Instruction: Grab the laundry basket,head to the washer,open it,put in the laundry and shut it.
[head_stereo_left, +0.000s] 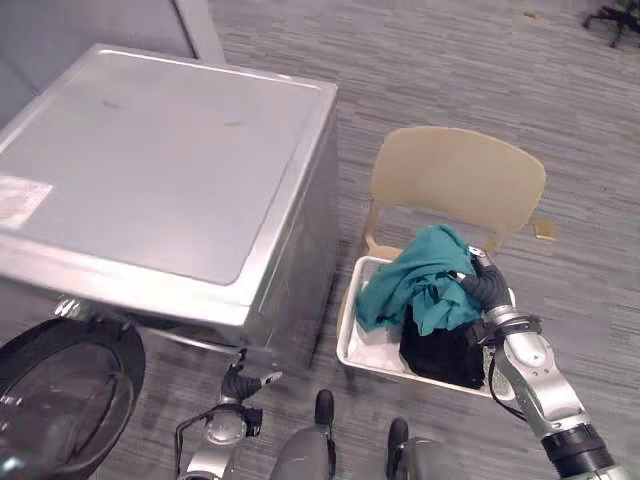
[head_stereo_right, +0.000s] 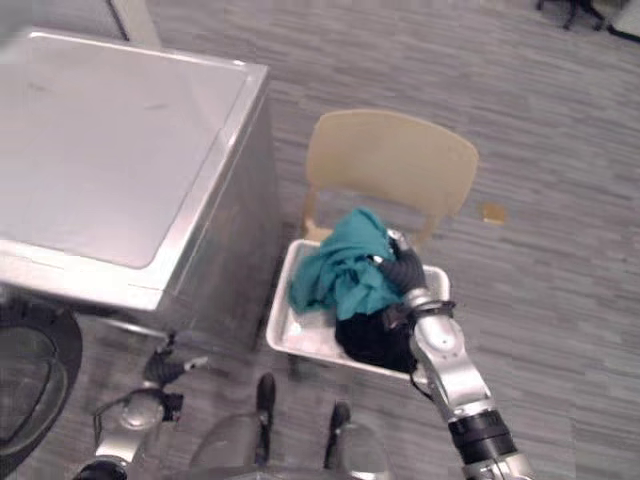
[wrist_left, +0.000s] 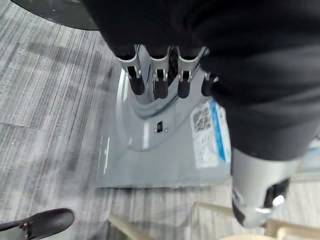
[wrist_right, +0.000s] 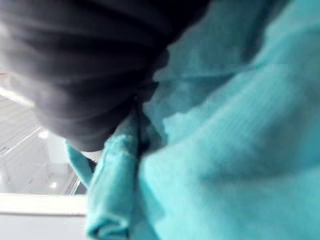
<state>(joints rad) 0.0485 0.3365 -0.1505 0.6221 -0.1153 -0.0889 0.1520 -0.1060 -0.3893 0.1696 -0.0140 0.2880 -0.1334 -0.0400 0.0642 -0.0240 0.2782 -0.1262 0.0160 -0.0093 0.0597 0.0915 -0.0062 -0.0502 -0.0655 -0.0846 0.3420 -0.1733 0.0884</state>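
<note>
A white laundry basket (head_stereo_left: 349, 322) rests on the seat of a tan chair (head_stereo_left: 455, 180), just right of the silver washer (head_stereo_left: 150, 170). In the basket a teal cloth (head_stereo_left: 420, 275) is heaped over a black cloth (head_stereo_left: 440, 352). My right hand (head_stereo_left: 478, 282) is buried in the top of the teal cloth (wrist_right: 240, 150), which bunches up around it. The washer's round dark door (head_stereo_left: 60, 390) stands swung out at the lower left. My left hand (head_stereo_left: 238, 385) hangs low by the washer's front corner, open, its fingers (wrist_left: 157, 82) straight and holding nothing.
Grey striped carpet surrounds the washer and chair. A small tan scrap (head_stereo_left: 545, 230) lies on the floor right of the chair. An office chair base (head_stereo_left: 615, 15) sits far back right. A grey partition (head_stereo_left: 100, 25) stands behind the washer.
</note>
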